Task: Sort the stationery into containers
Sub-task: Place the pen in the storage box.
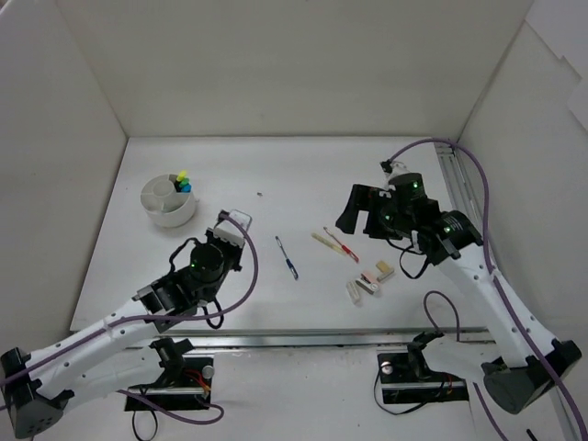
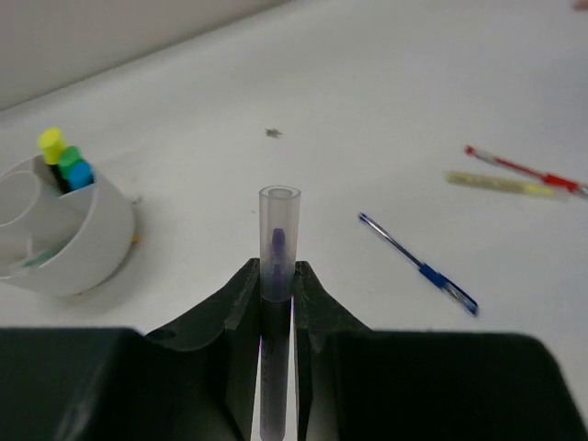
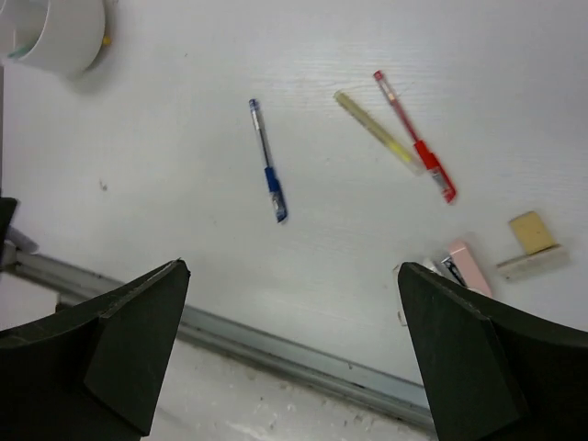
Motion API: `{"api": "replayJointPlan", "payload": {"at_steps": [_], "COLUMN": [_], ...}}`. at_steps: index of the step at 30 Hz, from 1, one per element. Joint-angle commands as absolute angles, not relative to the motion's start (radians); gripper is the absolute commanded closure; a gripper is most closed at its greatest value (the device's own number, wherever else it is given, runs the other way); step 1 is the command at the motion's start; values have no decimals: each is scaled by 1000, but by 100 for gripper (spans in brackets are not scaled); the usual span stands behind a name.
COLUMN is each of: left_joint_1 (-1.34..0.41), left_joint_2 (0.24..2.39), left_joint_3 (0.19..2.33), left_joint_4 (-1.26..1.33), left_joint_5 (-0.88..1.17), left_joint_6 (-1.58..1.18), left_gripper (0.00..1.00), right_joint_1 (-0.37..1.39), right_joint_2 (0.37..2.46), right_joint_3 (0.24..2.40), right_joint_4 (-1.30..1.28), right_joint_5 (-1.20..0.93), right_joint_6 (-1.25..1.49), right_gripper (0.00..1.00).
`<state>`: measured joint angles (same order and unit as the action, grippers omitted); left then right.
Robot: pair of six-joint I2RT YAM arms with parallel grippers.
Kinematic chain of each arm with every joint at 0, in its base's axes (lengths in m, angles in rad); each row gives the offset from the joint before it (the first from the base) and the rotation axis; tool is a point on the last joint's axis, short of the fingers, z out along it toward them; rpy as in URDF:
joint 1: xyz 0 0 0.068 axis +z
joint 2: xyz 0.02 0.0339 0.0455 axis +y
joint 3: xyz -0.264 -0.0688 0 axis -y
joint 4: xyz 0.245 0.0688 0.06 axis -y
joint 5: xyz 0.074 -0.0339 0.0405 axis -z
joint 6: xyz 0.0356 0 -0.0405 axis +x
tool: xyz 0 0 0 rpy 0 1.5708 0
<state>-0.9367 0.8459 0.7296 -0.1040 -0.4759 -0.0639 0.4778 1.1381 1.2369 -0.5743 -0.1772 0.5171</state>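
Note:
My left gripper (image 2: 277,272) is shut on a clear pen (image 2: 278,230) with a dark purple core, which sticks out ahead between the fingers. It hovers right of the round white tub (image 1: 168,204), whose one compartment holds highlighters (image 2: 64,161) with yellow, green and blue ends. On the table lie a blue pen (image 1: 287,257), a red pen (image 1: 342,245), a beige stick (image 1: 323,241) and small eraser blocks (image 1: 369,278). My right gripper (image 3: 294,266) is open and empty, high above these items, with the pink eraser (image 3: 467,266) near its right finger.
A metal rail (image 1: 303,338) runs along the near edge of the table. White walls enclose the left, back and right sides. A tiny dark speck (image 2: 273,132) lies on the table past the held pen.

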Motion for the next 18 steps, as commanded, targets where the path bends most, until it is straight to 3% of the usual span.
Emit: {"api": "replayJointPlan", "payload": {"at_steps": [1,5,11,18], "left_joint_1": [-821,-579,-258,-112], "left_joint_2": [812,851,1035,1239], "left_joint_3": [713,681,741,834], "left_joint_4": [138,379,535,630], "left_joint_5": [-558,-488,-234,-89], "left_joint_6": [-36,54,20,-55], "left_gripper": [100,100,100,100], "right_joint_1": [466,439,400,354], "right_joint_2": [1085,1088,1135,1158], "right_joint_3": [1149,1134,1141,1144], "right_joint_4": [-479,-448,-436,-430], "right_joint_5": [26,8,-38,-46], "right_joint_6": [541,506,456,407], "right_gripper": [4,3,3,2]}}
